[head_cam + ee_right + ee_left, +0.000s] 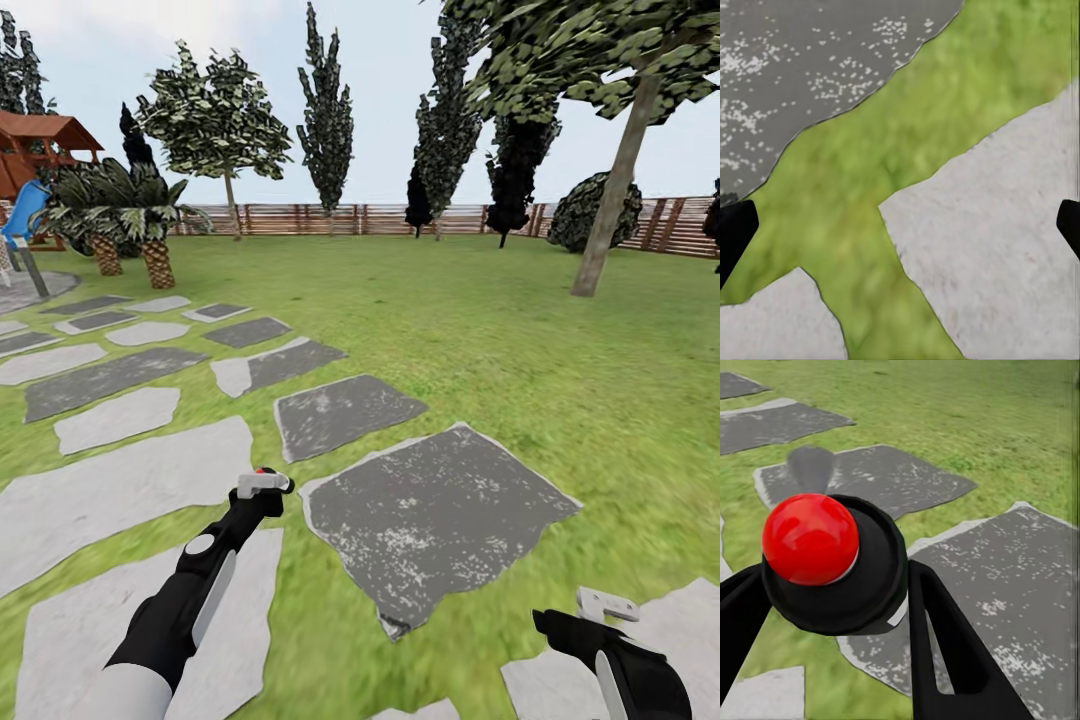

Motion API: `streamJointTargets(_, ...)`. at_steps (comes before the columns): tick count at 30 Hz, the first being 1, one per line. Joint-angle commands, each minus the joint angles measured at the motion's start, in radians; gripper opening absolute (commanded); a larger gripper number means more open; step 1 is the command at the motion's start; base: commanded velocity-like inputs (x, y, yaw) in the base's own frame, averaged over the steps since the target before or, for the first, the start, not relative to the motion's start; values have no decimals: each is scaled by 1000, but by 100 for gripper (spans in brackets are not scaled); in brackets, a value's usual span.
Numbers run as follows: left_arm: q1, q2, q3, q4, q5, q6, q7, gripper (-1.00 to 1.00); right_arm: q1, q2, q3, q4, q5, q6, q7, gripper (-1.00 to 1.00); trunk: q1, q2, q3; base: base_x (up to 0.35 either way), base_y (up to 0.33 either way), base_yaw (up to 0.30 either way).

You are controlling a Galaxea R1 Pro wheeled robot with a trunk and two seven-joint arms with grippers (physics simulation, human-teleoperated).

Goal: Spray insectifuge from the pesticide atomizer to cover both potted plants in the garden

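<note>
The left pincer is clamped round the atomizer, its red cap up. The right pincer hangs spread above the paving slabs. If it tilts while rolling over the lawn, the bottle could slip.

This is a back garden of a home. There is a green grass lawn with flat grey stone paving slabs, a brown wooden fence of horizontal slats around it, tall dark trees, short palms and a red-roofed wooden play tower.
</note>
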Motion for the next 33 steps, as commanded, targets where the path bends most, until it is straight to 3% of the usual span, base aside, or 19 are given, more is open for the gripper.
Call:
streamJointTargets(1,0,0,1,-2,9,8,-3,-100,-1,0,0,-1,1,5,1,100,-1,0,3,0,0,-229)
streamJointTargets(17,0,0,-2,-2,9,7,-3,-100,-1,0,0,-1,1,5,1,100,-62,112,53,0,0,-264)
streamJointTargets(33,0,0,-2,-2,9,7,-3,-100,-1,0,0,1,1,5,1,100,-123,224,103,0,0,-18)
